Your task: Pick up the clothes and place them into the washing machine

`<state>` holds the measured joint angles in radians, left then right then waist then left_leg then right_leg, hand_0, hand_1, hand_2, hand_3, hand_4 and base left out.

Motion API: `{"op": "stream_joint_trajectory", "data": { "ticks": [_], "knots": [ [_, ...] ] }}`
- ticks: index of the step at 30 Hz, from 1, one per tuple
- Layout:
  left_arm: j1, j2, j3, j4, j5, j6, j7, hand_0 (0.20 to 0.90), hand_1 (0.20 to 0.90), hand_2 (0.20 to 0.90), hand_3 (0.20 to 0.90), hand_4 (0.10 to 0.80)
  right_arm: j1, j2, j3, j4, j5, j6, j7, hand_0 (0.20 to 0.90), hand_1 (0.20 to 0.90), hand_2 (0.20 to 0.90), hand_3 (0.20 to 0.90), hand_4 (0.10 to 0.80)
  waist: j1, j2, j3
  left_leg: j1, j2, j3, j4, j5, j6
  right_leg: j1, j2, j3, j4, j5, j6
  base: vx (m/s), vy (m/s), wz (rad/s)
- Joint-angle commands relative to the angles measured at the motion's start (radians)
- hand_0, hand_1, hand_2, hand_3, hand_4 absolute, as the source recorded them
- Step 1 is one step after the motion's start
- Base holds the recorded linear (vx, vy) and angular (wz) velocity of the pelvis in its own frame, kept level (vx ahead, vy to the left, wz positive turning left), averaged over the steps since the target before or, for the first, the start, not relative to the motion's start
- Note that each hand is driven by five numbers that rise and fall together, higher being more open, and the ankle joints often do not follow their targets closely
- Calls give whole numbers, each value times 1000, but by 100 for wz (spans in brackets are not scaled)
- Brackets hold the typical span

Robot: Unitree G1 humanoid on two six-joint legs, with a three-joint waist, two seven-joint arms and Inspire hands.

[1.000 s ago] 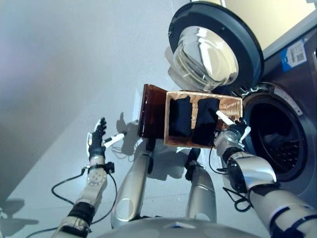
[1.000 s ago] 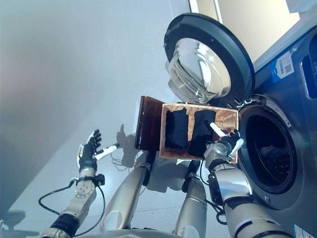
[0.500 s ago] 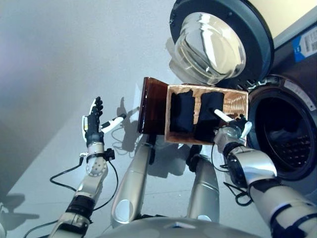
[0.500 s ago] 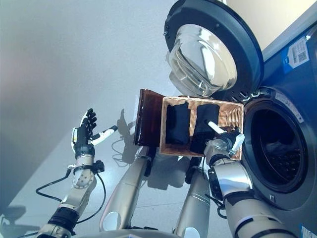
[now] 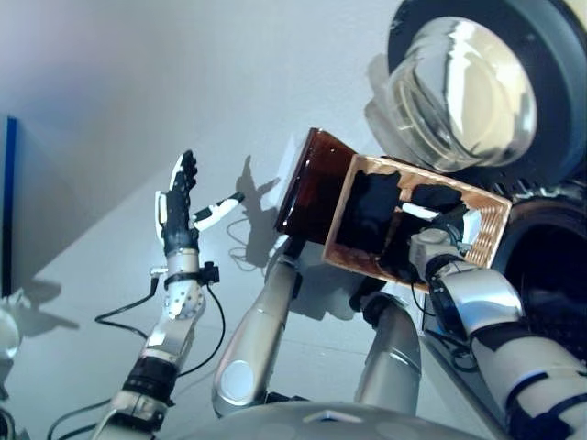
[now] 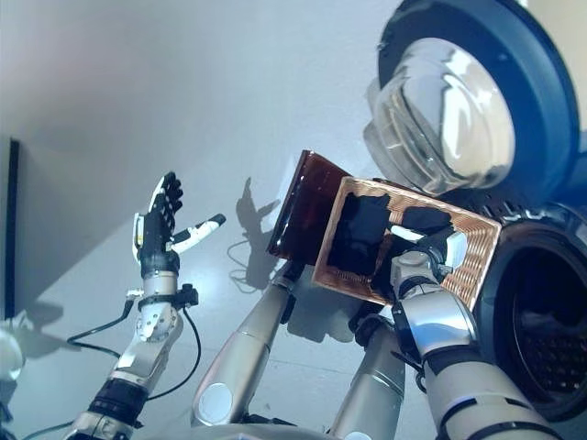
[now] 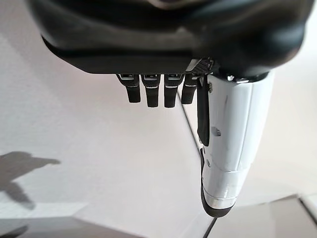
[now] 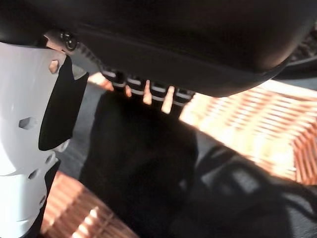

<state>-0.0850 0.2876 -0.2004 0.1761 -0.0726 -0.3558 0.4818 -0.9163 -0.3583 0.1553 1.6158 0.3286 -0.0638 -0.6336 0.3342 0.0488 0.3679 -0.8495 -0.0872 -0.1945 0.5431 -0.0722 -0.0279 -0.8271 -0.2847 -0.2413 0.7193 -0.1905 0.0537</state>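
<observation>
The left hand [image 5: 177,216] is raised over the grey floor [image 5: 110,110], well apart from everything else; its fingers [image 7: 148,91] are straight and spread from the white-covered thumb, and it holds nothing. The right hand [image 6: 424,263] reaches into the open top of a woven wicker basket [image 6: 472,261], which stands just before the washing machine. In the right wrist view the fingers [image 8: 148,91] lie against dark clothes [image 8: 143,168], their tips showing past the hand's bulk; whether they are straight or curled into the cloth cannot be told. The white thumb cover stands beside the cloth. The clothes [image 5: 371,206] are still in the basket: two dark heaps, side by side, filling most of its interior, with the right hand at the heap nearer the machine. A dark brown surface juts out from under the basket's side away from the machine. Beyond the basket, the washing machine's round door [image 5: 486,87] is swung open, its glass bowl facing outward. The drum opening [image 6: 541,335] lies just beside the basket, on the robot's right; its perforated metal wall shows inside.
</observation>
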Motion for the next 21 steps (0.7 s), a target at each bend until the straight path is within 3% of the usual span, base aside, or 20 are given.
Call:
{"op": "stream_joint_trajectory", "data": {
  "ticks": [1, 8, 12, 13, 14, 15, 21],
  "knots": [
    [-17, 17, 26, -214, 27, -98, 33, 900, 900, 900, 900, 800, -12, -103, 20, 25, -69, 33, -69, 900, 900, 900, 900, 800, 30, 55, -17, -57, -53, 55, -23, 0, 26, 55, 45, -3, -33, -22, -21, -12, -23, 23],
    [0, 22, 60, -285, 11, -95, 40, 900, 900, 900, 900, 800, -53, -121, 34, 37, -104, 92, -84, 900, 900, 900, 900, 800, 50, 67, -21, -89, -63, 42, -40, 20, 28, 15, 35, -7, -10, -25, -26, -31, 31, 15],
    [14, 20, 82, -272, 5, -84, 54, 900, 900, 900, 900, 800, -77, -70, 47, 31, -115, 88, -80, 900, 900, 900, 900, 800, 36, 62, -15, -97, -58, 50, -37, 21, 31, -6, 38, 9, -4, -18, -29, -21, 56, 2],
    [23, 19, 87, -273, 1, -82, 53, 900, 900, 900, 900, 800, -79, -55, 49, 31, -117, 88, -80, 521, 521, 521, 521, 529, 33, 59, -14, -98, -56, 54, -40, 21, 31, -6, 38, 11, -5, -16, -29, -1, 45, -2],
    [29, 18, 87, -275, -2, -83, 50, 900, 900, 900, 900, 800, -85, -48, 51, 33, -116, 89, -79, 422, 422, 422, 422, 459, 31, 60, -14, -97, -56, 57, -39, 20, 31, -7, 36, 11, -6, -14, -29, 1, 44, -2],
    [34, 20, 91, -279, -6, -81, 49, 900, 900, 900, 900, 800, -94, -40, 56, 35, -115, 89, -80, 200, 200, 200, 200, 300, 29, 59, -14, -98, -56, 59, -40, 20, 32, -7, 36, 12, -10, -10, -27, 3, 43, -3],
    [51, 24, 91, -292, -21, -95, 33, 900, 900, 900, 900, 800, -109, -34, 65, 40, -115, 89, -75, 200, 200, 200, 200, 300, 17, 59, -9, -90, -54, 70, -48, 22, 34, 1, 34, 25, -26, -3, -24, 12, 42, -6]
  ]
}}
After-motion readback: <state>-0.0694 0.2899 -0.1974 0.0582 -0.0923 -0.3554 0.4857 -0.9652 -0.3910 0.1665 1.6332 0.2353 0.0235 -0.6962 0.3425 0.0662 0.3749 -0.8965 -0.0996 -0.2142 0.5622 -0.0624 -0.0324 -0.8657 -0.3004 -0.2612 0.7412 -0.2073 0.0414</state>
